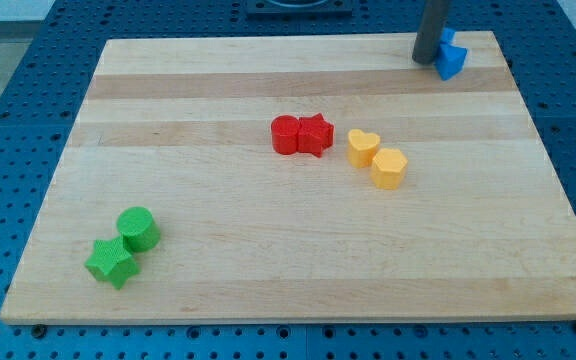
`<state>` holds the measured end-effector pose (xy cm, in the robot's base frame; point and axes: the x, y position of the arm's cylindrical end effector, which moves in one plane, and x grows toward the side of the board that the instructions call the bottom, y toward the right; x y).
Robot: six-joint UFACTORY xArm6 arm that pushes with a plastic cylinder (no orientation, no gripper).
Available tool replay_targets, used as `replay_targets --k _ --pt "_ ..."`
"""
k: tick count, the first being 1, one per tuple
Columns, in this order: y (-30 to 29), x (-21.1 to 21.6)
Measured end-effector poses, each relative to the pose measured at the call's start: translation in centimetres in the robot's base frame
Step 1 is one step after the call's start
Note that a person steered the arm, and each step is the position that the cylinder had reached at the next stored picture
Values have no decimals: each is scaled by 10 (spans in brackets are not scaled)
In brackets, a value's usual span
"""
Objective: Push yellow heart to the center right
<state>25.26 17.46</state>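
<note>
The yellow heart (363,147) lies near the middle of the wooden board, slightly right of center. A second yellow block (389,168), roughly hexagonal, touches it at its lower right. My tip (426,60) stands at the view's top right, far above and right of the yellow heart, right beside a blue block (452,57).
A red round block (285,134) and a red star (315,134) sit touching, just left of the yellow heart. A green cylinder (138,228) and a green star (111,262) sit at the bottom left. The board (268,290) lies on a blue perforated table.
</note>
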Motion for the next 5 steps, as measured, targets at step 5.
replay_targets --k 5 --pt "-181 57"
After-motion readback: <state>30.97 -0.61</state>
